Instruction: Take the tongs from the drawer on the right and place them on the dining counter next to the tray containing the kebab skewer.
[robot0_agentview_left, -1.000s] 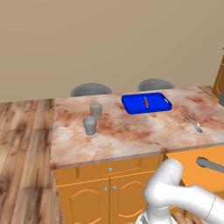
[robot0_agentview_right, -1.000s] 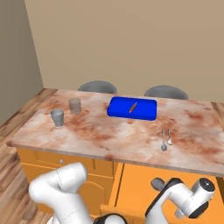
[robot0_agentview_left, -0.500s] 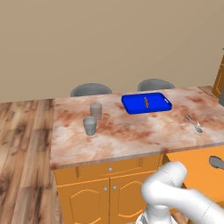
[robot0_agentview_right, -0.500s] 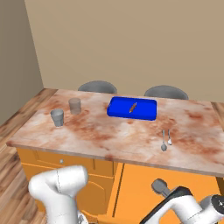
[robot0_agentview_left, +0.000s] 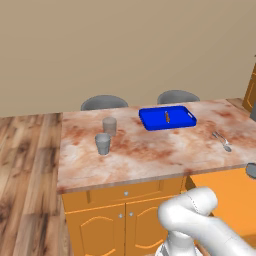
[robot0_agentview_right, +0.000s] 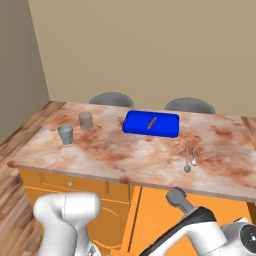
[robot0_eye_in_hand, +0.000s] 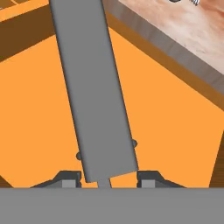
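Since a second ago the arm has lifted: the round grey end of the tongs (robot0_agentview_right: 176, 197), which sat low by the drawer front in the right base view, now pokes up just under the edge of the surface (robot0_agentview_right: 210, 150). In the left base view that rounded end has slid to the far right edge (robot0_agentview_left: 251, 170), over the open drawer (robot0_agentview_left: 225, 192).

The arm is folded low, its white elbow bulging in front of the cabinet doors in both base views, the forearm reaching right and down toward the drawer. From the hand view, the gripper (robot0_eye_in_hand: 104, 178) pinches the tongs (robot0_eye_in_hand: 94, 87) near one end, a dark fingertip on each side of the flat grey bar, which runs up and away over the orange drawer (robot0_eye_in_hand: 166, 127).

On the marbled top nothing has shifted: the blue tray (robot0_agentview_left: 186, 116) with the kebab skewer (robot0_agentview_left: 167, 117) lies at the back, two grey cups (robot0_agentview_left: 106, 134) stand well to its left, and two small shiny utensils lie to the right, well apart from the tray.
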